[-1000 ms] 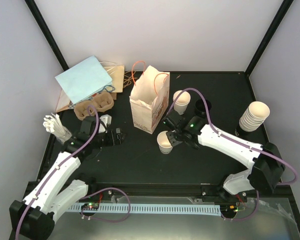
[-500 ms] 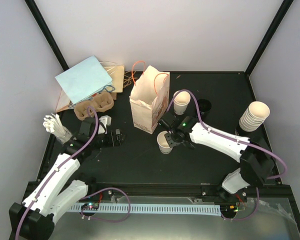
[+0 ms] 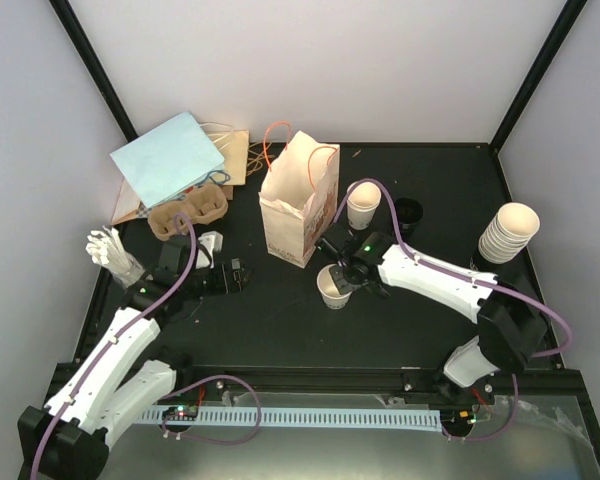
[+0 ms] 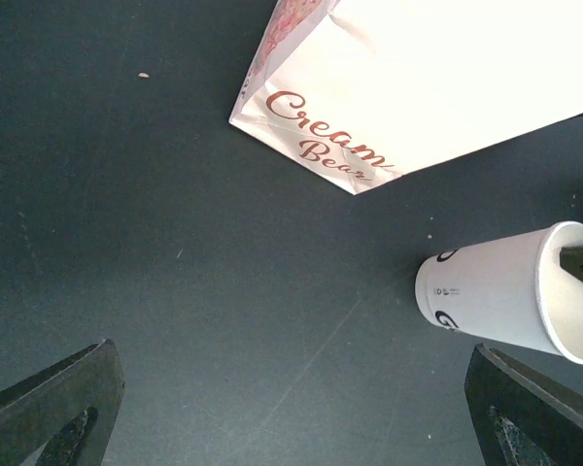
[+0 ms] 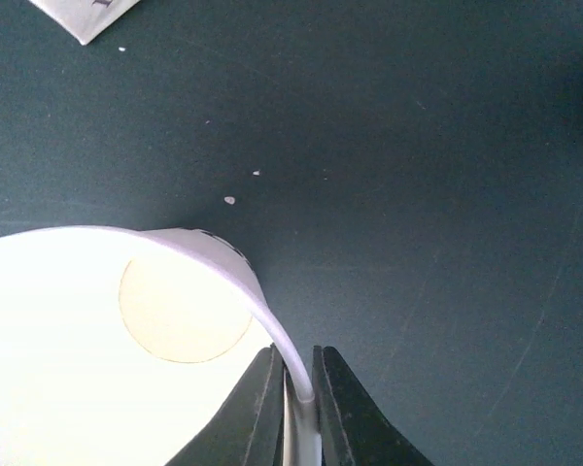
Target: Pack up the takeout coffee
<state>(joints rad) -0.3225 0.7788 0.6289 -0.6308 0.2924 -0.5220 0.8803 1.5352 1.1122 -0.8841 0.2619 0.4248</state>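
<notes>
Beside the printed cream paper bag, my right claw clamped on the rim of an open cream-white paper cup — left claw wide apart.

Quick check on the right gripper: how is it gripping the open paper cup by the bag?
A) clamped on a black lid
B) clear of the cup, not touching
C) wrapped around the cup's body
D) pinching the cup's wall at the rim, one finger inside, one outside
D: in the right wrist view the right gripper is closed on the thin wall of the paper cup at its rim, one finger inside the mouth and one outside. The cup has no lid.
</notes>
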